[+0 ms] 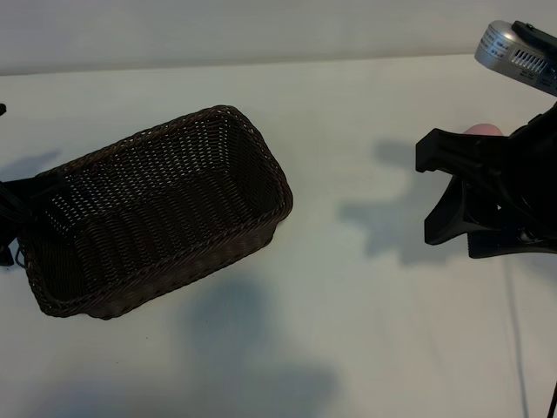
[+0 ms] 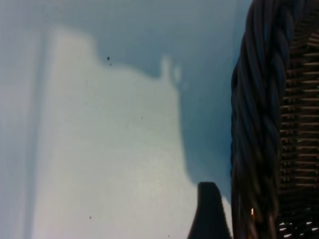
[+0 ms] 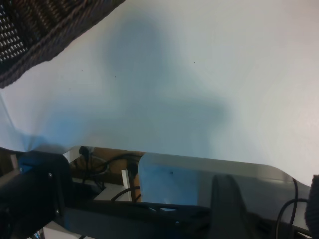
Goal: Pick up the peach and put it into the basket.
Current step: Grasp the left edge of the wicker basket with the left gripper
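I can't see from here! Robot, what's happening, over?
Right gripper fingers open, empty, hanging beside the peach. Left gripper at the basket edge. Peach partly hidden behind the right arm, on the table. Basket empty.

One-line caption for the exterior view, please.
Empty wicker basket on the white table; right gripper open, the peach just visible behind it; left arm at the basket's far-left end.

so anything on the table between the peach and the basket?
Nothing visible. The peach peeks out behind the right end effector at the exterior view's right; the basket sits at the left, and the white table between them is bare, with only shadows. The right end effector hides most of the peach from this camera.
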Tool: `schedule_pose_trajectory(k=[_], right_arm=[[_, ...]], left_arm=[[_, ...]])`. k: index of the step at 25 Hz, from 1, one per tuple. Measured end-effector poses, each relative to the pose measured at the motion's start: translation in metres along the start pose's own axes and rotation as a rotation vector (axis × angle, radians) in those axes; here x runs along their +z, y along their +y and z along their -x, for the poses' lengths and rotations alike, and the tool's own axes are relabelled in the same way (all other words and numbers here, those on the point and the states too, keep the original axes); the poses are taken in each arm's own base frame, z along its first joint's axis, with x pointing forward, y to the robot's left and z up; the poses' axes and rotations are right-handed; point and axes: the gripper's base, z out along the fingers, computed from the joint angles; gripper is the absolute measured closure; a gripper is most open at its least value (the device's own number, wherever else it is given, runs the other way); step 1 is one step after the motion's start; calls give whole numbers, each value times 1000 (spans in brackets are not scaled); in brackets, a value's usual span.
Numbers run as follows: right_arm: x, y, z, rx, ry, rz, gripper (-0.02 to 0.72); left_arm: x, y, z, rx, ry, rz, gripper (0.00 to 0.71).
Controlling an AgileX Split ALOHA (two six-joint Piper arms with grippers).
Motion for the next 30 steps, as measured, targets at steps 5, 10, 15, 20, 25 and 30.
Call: schedule_pose_trajectory(k=[5,10,15,20,25,30], right_arm=[[0,0,0,0,0,0,310],[0,0,0,0,0,0,310],[0,0,0,0,0,0,310],[0,0,0,0,-1,1,310],[0,0,0,0,-1,1,310],[0,0,0,0,-2,1,310]], left_arm=[[0,0,1,0,-9,-4,213],[1,0,1,-5,-29,-11,213],[17,3,-5,-27,2,-7,213],[31,7,-10,-37,22,4,213],[39,7,-9,-39,18,5,213],[52,8,-10,-41,63,25,213]])
